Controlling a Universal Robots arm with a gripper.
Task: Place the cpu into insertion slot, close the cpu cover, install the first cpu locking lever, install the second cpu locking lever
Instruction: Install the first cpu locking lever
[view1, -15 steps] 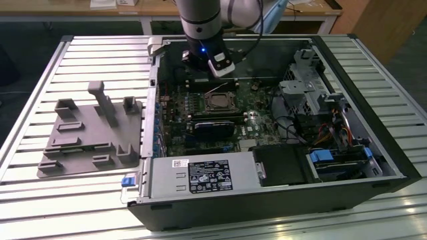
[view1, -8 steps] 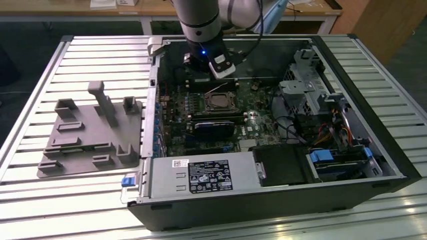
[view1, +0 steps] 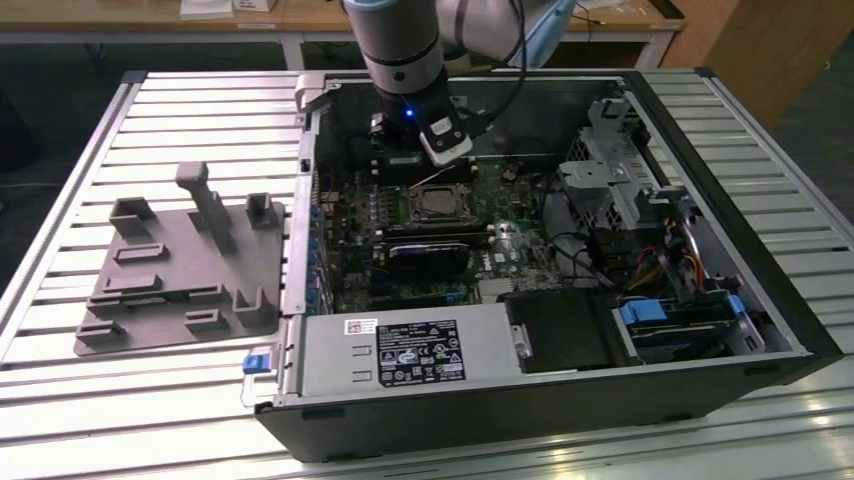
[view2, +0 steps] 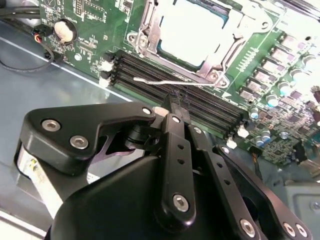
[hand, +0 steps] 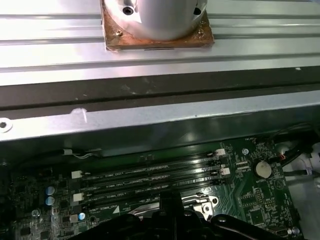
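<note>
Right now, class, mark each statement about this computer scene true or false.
1. A grey fixture lies on the table, at the exterior view's left of the case. True.
2. The pincer hangs over the fixture. False: it is inside the case, by the memory slots beside the cpu.
3. The cpu sits on the green board. True.
4. The cover stands upright. False: it lies flat around the cpu.

At top centre of the frame the arm (view1: 400, 55) reaches down into the open computer case (view1: 534, 420), ending just above the insertion slot (view1: 435, 206) on the green motherboard (view1: 518, 262), while a grey plastic fixture (view1: 174, 270) lies at left on the slatted table (view1: 80, 390).
</note>
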